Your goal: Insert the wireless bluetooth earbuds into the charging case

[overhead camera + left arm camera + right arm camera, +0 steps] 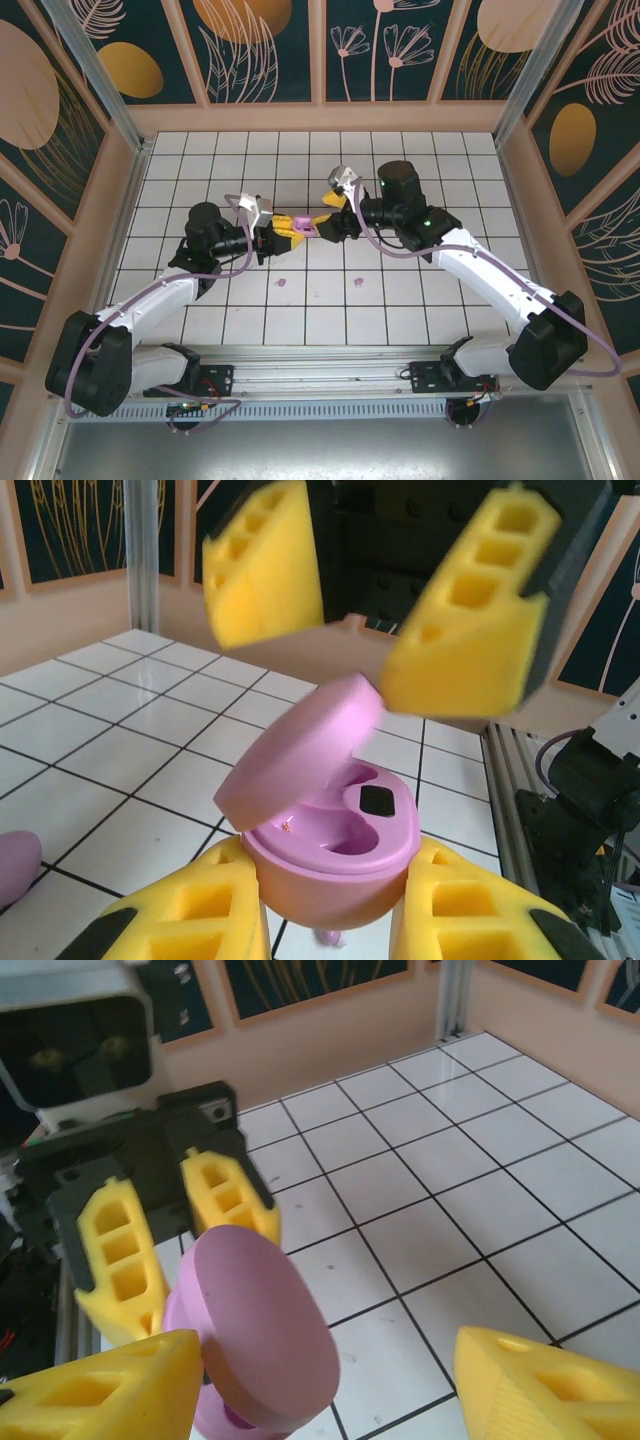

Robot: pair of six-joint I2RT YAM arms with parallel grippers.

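Note:
My left gripper (pixel 283 234) is shut on the base of the lilac charging case (pixel 303 226), holding it above the tiles. In the left wrist view the case (pixel 335 850) sits between my yellow fingers (pixel 190 915) with its lid (pixel 300 750) half raised, and the sockets that show are empty. My right gripper (pixel 330 222) faces it from the right, open, its fingers (pixel 465 620) standing on either side of the lid (pixel 260 1325). Two earbuds (pixel 281 281) (pixel 358 281) lie on the tiles in front of the grippers. A tiny lilac nub (pixel 330 938) shows under the case.
One of the lilac earbuds lies on the tiles at the left edge of the left wrist view. The white tiled floor (pixel 450 180) is ringed by a low beige wall (pixel 320 118) and metal posts.

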